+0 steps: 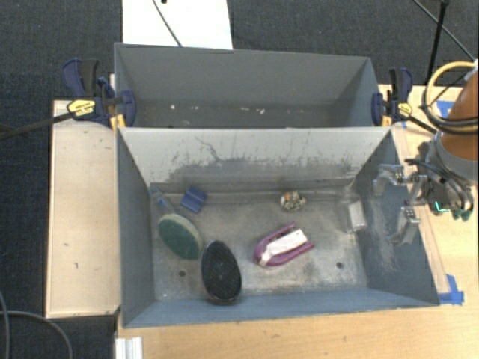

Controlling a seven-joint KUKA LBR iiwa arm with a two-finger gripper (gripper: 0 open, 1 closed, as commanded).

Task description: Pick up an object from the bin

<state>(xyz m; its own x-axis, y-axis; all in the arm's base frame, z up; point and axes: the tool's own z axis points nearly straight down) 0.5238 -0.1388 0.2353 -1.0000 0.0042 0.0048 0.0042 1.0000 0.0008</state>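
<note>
My gripper hangs over the bin's right wall, above the floor, with its two fingers spread apart and nothing between them; it is open. Nearest to it on the bin floor is a small whitish block by the right wall; a purple packet with a white label lies farther left, near the middle. A small crumpled yellowish lump sits by the back wall, apart from the packet.
In the left half lie a black oval brush near the front, a dark green round disc beside it, and a small blue block by the back wall. The small whitish block separates the packet from the right wall.
</note>
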